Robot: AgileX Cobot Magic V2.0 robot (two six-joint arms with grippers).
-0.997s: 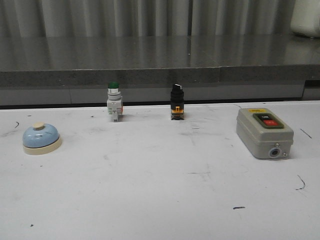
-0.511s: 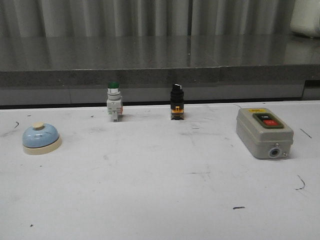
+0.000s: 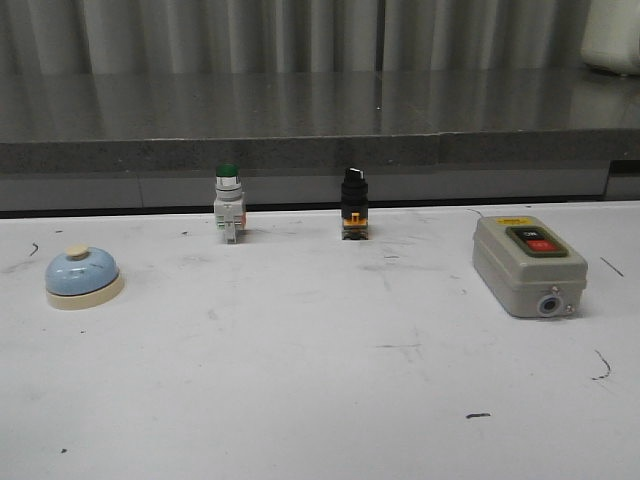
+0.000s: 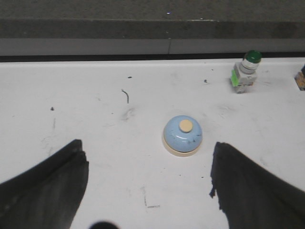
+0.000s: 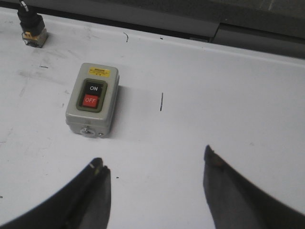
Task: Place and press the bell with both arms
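The light-blue bell with cream base and knob sits on the white table at the far left. It also shows in the left wrist view, just beyond my left gripper, which is open and empty with jaws wide apart above the table. My right gripper is open and empty, above bare table short of the grey switch box. Neither gripper shows in the front view.
A grey box with ON/OFF switch stands at the right. A green-capped pushbutton and a black selector switch stand near the table's far edge, before a dark ledge.
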